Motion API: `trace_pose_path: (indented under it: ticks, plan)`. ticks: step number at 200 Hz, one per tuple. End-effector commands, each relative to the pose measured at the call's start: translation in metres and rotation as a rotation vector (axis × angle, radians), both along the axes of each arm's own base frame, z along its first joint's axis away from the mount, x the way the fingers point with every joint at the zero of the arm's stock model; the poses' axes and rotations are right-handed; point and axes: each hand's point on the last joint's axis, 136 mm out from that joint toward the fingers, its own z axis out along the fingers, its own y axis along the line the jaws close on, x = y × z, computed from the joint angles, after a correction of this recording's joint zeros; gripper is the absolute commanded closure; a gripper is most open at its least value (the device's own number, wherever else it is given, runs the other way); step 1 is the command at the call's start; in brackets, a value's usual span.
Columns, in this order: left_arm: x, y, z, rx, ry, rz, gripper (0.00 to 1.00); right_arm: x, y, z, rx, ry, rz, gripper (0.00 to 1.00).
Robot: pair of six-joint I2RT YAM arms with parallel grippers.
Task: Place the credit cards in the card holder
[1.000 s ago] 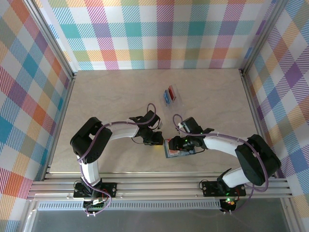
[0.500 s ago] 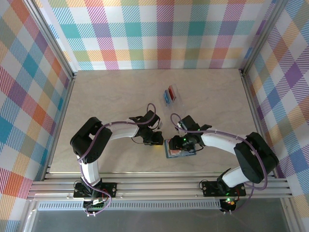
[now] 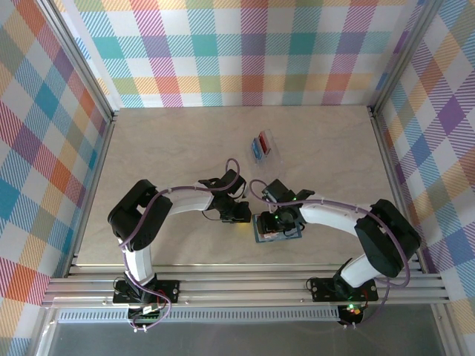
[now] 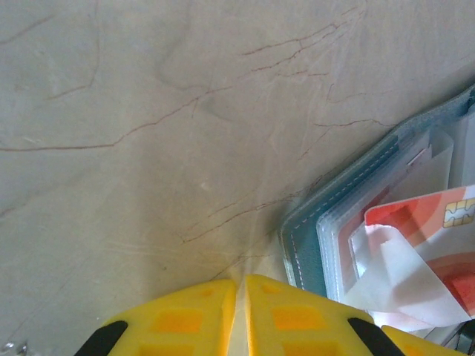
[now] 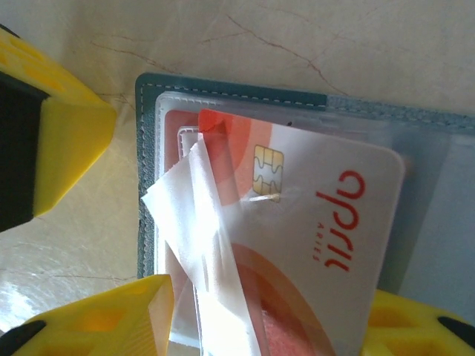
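Note:
The teal card holder (image 3: pixel 260 236) lies open on the table near the front, its clear sleeves (image 5: pixel 427 222) facing up. A red-and-white credit card (image 5: pixel 319 245) with a chip lies slanted on the sleeves, partly under a clear flap (image 5: pixel 204 230). My right gripper (image 5: pixel 271 293) hangs over it, open, the tip of its right finger under the card's edge; the left finger (image 5: pixel 141 315) stands clear of the card's edge. My left gripper (image 4: pixel 240 285) is shut and empty, low over the table just left of the card holder (image 4: pixel 308 245). Its yellow finger (image 5: pixel 59 141) also shows in the right wrist view.
A clear plastic case (image 3: pixel 262 146) holding a red card and a blue card lies further back, past the middle of the table. Metal rails border the table on the left and right, and plaid walls stand round it.
My right gripper has slid left over the open card holder, and its jaws stand a little wider. The left arm has not moved.

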Motion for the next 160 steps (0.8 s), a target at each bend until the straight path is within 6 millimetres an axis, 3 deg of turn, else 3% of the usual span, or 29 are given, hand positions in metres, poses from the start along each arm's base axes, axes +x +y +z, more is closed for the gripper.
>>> trace_pose_path:
  ticks: [1, 73, 160]
  plan:
    - [0.002, 0.018, -0.033, 0.097, 0.013, 0.035, 0.85, -0.006, -0.024, -0.011, -0.163, 0.0, 0.025, 0.49]
    - [0.002, 0.018, -0.032, 0.097, 0.012, 0.037, 0.85, -0.004, -0.022, -0.005, -0.271, -0.053, 0.104, 0.48]
    - [0.003, 0.019, -0.029, 0.092, 0.005, 0.039, 0.85, 0.0, -0.02, 0.013, -0.256, -0.105, 0.123, 0.42]
